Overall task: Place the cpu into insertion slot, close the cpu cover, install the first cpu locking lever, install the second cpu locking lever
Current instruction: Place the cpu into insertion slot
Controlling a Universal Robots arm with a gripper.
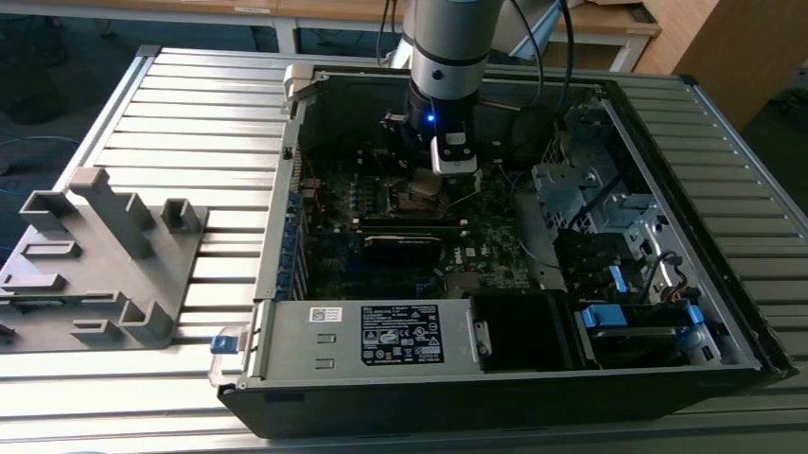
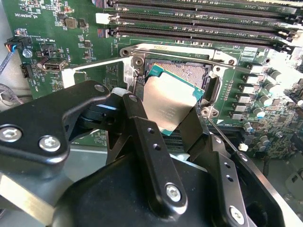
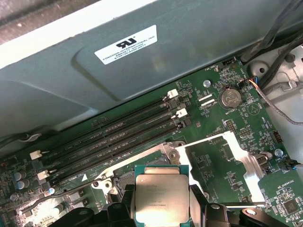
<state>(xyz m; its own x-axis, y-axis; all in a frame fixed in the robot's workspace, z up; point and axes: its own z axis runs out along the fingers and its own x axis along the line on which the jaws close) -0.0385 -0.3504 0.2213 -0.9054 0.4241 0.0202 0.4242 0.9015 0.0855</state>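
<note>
Now the arm point(image 1: 448, 47) hangs vertical, fingers point(image 2: 142, 132) clasping the cpu point(image 2: 173, 106).

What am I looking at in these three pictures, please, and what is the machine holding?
It is one robot arm reaching down into an open computer case that lies on a slatted metal table. The exterior view comes from a camera off the arm; both wrist views come from cameras riding on the arm, looking at the green motherboard. The gripper, with its black fingers, holds the cpu, a small square chip, over the insertion slot, not yet seated. In the first wrist view the cpu cover, a silvery frame, lies swung open beside the slot. A grey plastic fixture stands on the table at the exterior view's left.
</note>
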